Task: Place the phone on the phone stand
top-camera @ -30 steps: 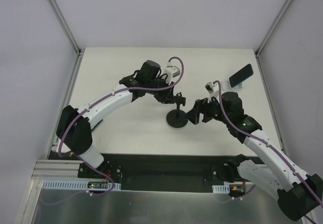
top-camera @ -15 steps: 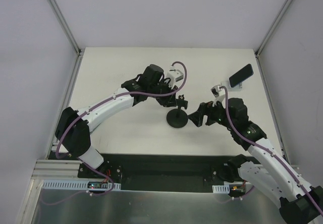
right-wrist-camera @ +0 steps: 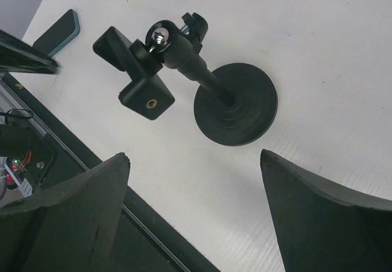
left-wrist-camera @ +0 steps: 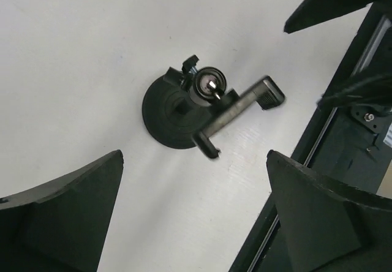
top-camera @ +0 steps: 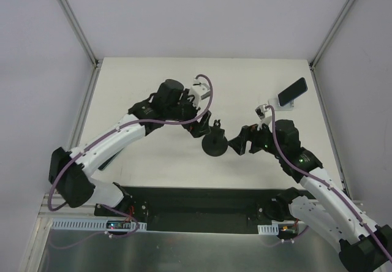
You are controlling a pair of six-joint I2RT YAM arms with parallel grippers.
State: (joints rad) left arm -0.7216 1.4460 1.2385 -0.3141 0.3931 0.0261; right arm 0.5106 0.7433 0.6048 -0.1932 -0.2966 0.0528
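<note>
My left gripper [top-camera: 208, 126] and right gripper [top-camera: 236, 143] are open, holding nothing. The phone [top-camera: 292, 90] seems to lean on the phone stand [top-camera: 286, 104] behind my right gripper; I'd move away gently.

Two phones [top-camera: 292, 90], one phone stand [top-camera: 287, 104], one pole stand [top-camera: 215, 144]

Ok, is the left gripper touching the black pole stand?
Apart. Left wrist view shows white table between the open left gripper fingers and the black pole stand.

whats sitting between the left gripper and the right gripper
The black round-based pole stand stands between the open left gripper and the open right gripper. The top external view shows this.
</note>
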